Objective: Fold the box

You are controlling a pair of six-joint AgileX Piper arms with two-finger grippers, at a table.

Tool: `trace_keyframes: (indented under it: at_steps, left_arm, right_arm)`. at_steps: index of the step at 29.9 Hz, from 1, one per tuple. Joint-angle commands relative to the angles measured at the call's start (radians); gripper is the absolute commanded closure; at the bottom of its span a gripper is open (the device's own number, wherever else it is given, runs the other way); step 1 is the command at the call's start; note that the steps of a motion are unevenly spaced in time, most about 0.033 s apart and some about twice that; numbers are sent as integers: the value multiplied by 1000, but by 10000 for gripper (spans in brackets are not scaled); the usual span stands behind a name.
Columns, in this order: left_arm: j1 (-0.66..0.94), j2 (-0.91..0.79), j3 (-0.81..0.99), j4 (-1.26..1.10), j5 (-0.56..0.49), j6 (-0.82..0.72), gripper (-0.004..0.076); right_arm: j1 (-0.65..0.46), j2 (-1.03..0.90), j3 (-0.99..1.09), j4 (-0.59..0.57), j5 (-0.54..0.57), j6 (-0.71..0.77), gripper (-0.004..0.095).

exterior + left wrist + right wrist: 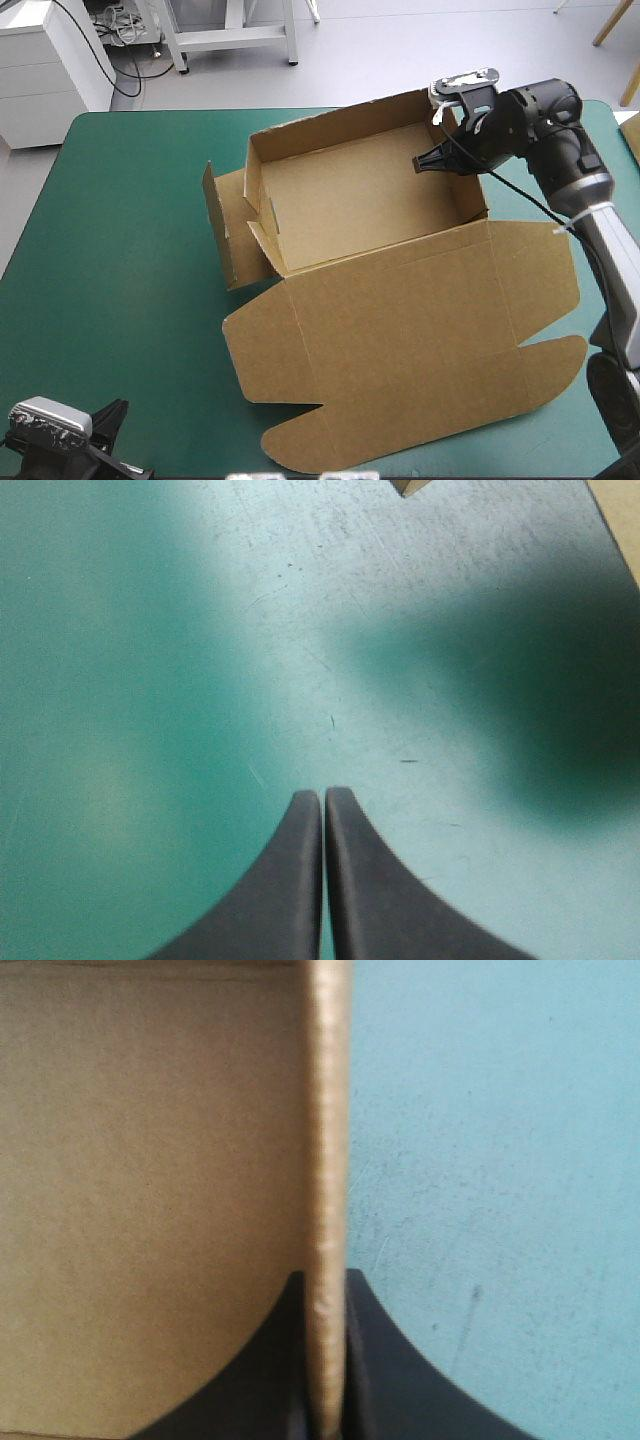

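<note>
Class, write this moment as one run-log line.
box: open tray, lid flat | right gripper: shut on box wall | left gripper: shut over teal-green cover

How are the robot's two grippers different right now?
The left gripper is shut on nothing; the right gripper is shut on a raised wall of the box. The left gripper hangs over bare teal-green cover, off to the side of the box; the right gripper is right at it. Both have black fingers.

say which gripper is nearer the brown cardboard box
Right. The right gripper is shut on the brown box's wall; the left gripper hangs shut over teal-green cover, away from it.
</note>
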Motion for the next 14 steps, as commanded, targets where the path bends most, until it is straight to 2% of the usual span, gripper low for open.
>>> trace_keyframes:
  at_steps: [1,3,5,8,11,13,14]
  left_arm:
    - [-1,18,-21,-31,-72,-10,731]
    - [-1,18,-21,-67,-74,14,719]
    - [-3,18,-21,-104,-77,32,663]
    - [-3,18,-21,-135,-77,36,506]
    - [-3,18,-21,-137,-80,38,309]
    - [-3,18,-21,-142,-80,38,238]
    - [-3,18,-21,-153,-78,38,236]
  right_arm:
    - [-4,-102,-29,-13,-39,13,929]
    - [-4,-125,-29,-13,-39,13,929]
    - [-4,-140,-29,-15,-39,13,929]
    - [-4,-156,-29,-15,-39,13,929]
    - [-4,-164,-29,-15,-39,13,929]
    - [-4,-165,-29,-15,-39,13,929]
    - [-4,-165,-29,-13,-39,13,929]
